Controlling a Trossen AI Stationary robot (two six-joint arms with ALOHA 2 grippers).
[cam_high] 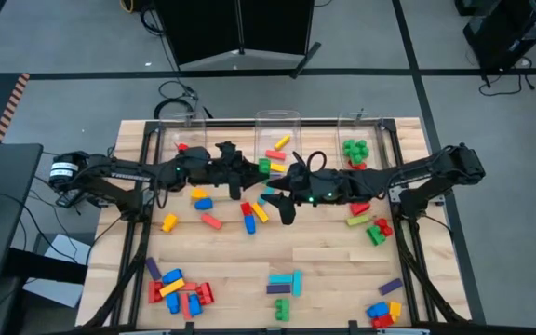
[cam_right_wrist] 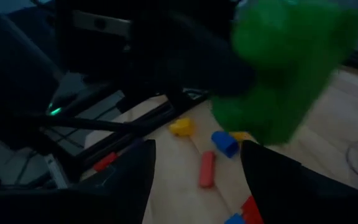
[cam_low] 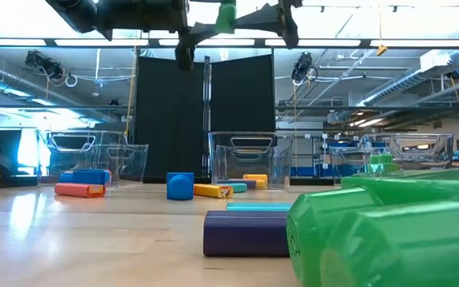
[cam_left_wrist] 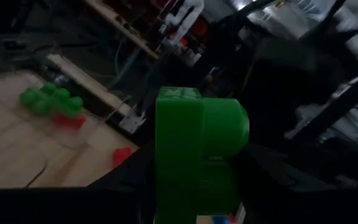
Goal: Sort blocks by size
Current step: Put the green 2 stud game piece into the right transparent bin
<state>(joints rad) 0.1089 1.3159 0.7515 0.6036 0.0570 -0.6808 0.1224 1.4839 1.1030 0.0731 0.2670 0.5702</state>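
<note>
High view: left tool clamps a green block above the tabletop's middle, near the far edge; right tool, fingers apart, reaches for it. An early release could drop it outside the bins.

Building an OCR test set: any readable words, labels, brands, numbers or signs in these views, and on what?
None legible.
Left arm: pale lettering along the link, too small to read.
Red block and yellow block: small end marks, too blurred to read.
</note>
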